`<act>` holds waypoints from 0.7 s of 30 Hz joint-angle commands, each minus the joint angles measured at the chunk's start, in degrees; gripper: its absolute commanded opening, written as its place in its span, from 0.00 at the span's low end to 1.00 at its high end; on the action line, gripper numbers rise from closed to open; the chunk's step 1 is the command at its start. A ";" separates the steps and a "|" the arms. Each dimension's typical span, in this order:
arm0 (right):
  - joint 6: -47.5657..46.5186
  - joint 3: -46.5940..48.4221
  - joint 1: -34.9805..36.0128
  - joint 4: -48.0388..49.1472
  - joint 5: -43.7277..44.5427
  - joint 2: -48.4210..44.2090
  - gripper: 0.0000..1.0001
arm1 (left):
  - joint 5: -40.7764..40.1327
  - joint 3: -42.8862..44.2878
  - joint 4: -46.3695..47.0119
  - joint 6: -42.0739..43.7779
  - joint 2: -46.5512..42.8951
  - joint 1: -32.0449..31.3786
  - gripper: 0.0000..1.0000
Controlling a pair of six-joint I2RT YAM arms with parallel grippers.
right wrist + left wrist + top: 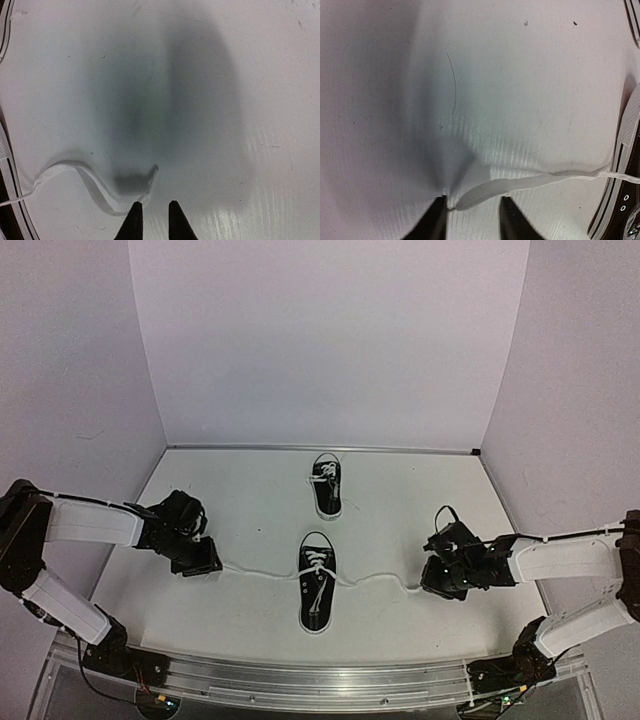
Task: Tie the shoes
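Two black shoes with white laces and white soles lie on the table. The far shoe (pixel 325 483) has its laces bunched on top. The near shoe (pixel 317 595) has one lace pulled flat out to each side. My left gripper (pixel 205 565) sits low at the left lace's end. Its jaws (pixel 472 220) stand open, and the lace end (pixel 520 182) lies loose on the table between them, its tip by the left finger. My right gripper (pixel 432 580) is at the right lace's end, its jaws (pixel 152 217) a little apart with nothing between them. That lace (pixel 100 192) curls beside the left fingertip.
The white table (pixel 400 490) is walled at the back and both sides. A metal rail (pixel 320 680) carries the arm bases along the near edge. The near shoe's sole (pixel 627 150) shows at the right edge of the left wrist view.
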 commanded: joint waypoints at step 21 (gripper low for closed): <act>-26.84 15.50 -0.11 1.50 -2.51 -8.11 0.98 | -6.57 9.21 4.42 13.97 -8.86 -7.23 1.00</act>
